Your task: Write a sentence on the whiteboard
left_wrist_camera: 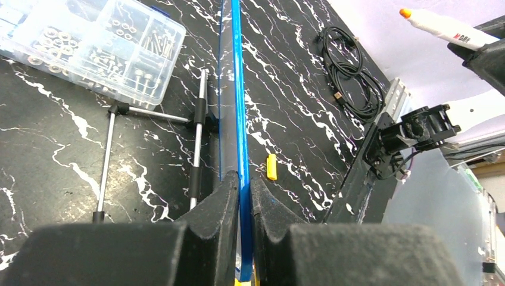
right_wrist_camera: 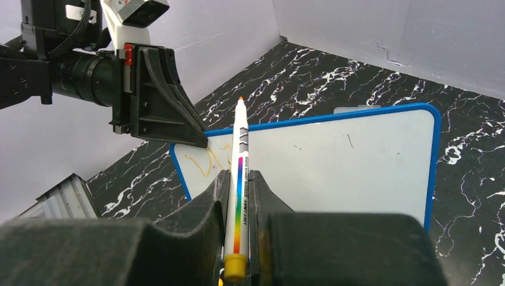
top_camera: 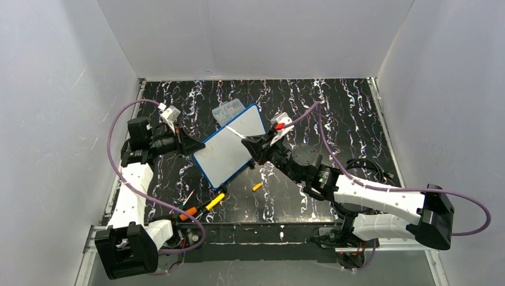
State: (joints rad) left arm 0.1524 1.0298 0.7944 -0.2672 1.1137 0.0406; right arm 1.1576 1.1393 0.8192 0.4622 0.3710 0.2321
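While left fingers clamp the whiteboard rim, right fingers pinch the marker, tip pointing just beside the sentence.

High rear overhead view, two close wrist views facing each other across shared whiteboard

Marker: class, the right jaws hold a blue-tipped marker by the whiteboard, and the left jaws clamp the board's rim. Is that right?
The marker has an orange tip, not blue, as the right wrist view shows. Otherwise yes: right jaws hold it by the whiteboard, left jaws clamp its rim.
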